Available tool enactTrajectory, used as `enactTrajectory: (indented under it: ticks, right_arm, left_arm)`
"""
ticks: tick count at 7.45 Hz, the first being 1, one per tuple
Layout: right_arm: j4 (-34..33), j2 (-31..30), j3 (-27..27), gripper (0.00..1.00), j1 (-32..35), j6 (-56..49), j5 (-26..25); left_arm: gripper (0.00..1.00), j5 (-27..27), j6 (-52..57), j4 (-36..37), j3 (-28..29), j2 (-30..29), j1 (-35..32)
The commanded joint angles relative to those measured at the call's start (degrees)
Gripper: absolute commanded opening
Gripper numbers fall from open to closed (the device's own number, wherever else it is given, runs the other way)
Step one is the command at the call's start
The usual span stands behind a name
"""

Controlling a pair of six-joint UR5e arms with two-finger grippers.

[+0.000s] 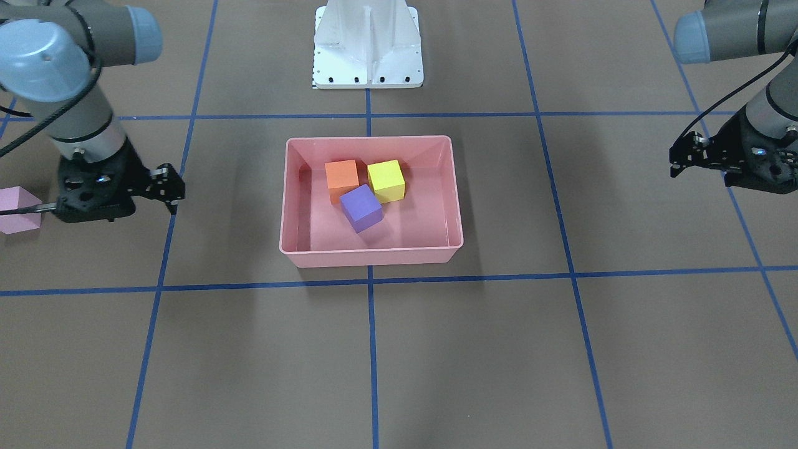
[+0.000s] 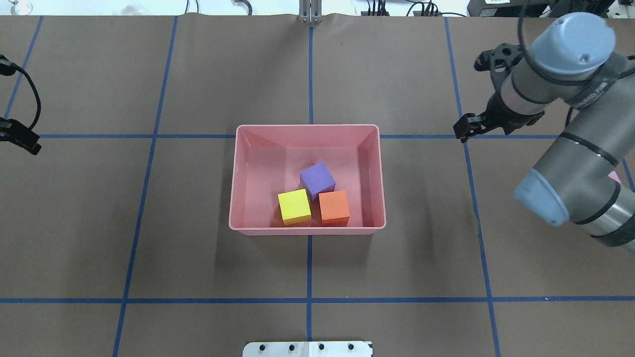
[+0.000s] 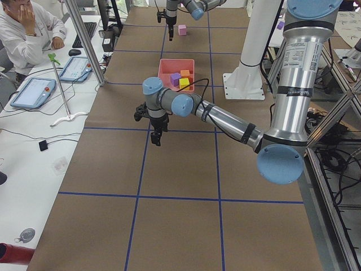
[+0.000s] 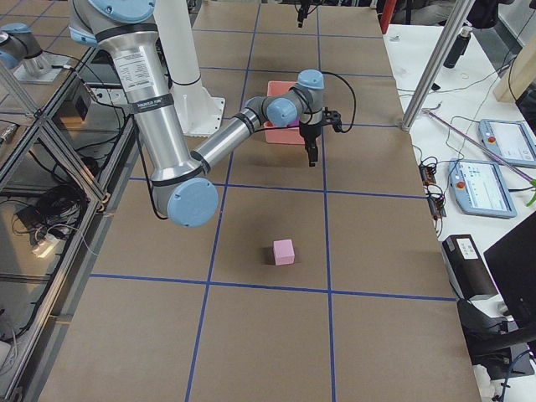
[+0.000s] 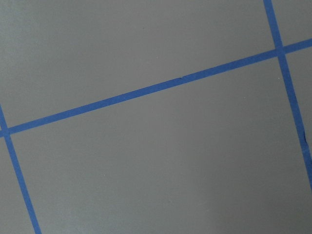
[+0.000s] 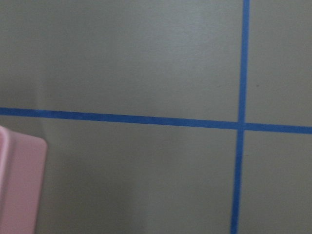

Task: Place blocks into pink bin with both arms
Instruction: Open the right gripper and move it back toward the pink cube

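The pink bin [image 1: 371, 254] [image 2: 307, 229] sits mid-table. In it lie the orange block [image 1: 341, 173], the yellow block [image 1: 386, 179] and the purple block [image 1: 360, 207], close together. The light pink block [image 1: 15, 209] [image 4: 284, 251] lies on the table outside the bin, beyond my right arm. My right gripper [image 1: 171, 202] [image 2: 464, 133] hangs open and empty between the bin and that block. My left gripper [image 1: 676, 168] [image 2: 32, 146] hangs open and empty far out on the other side. A pink rounded corner [image 6: 19, 185] shows in the right wrist view.
The white base pedestal [image 1: 368, 50] stands behind the bin. Blue tape lines [image 5: 146, 90] grid the brown table. An operator [image 3: 28, 28] sits at a side desk with tablets, beyond the table's long edge.
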Motion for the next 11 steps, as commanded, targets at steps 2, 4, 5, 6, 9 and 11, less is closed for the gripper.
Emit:
enactTrajectory:
  ticks: [2, 4, 5, 6, 9, 11]
  right_arm:
    - [0.2, -7.7, -2.6, 1.00, 9.9, -18.8, 3.9]
    - [4.8, -11.5, -5.4, 1.00, 12.4, -23.2, 4.4]
    - [12.4, -14.2, -8.6, 1.00, 13.1, -23.0, 7.8]
    - [17.2, -17.3, -10.0, 1.00, 13.9, -22.7, 9.0]
    - [20.3, -22.3, -9.3, 0.99, 14.2, -18.2, 9.2]
    - [31.2, -23.8, -11.9, 0.99, 14.0, -9.1, 9.2]
  left_arm:
    - [1.00, 0.0, 0.0, 0.0, -0.1, 0.0, 0.0]
    - [1.00, 0.0, 0.0, 0.0, -0.2, 0.0, 0.0]
    - [1.00, 0.0, 0.0, -0.1, -0.3, 0.0, 0.0]
    - [1.00, 0.0, 0.0, -0.1, -0.4, 0.0, 0.0]
    - [1.00, 0.0, 0.0, -0.1, -0.7, -0.1, 0.1]
    - [1.00, 0.0, 0.0, 0.0, -0.7, 0.0, 0.0]
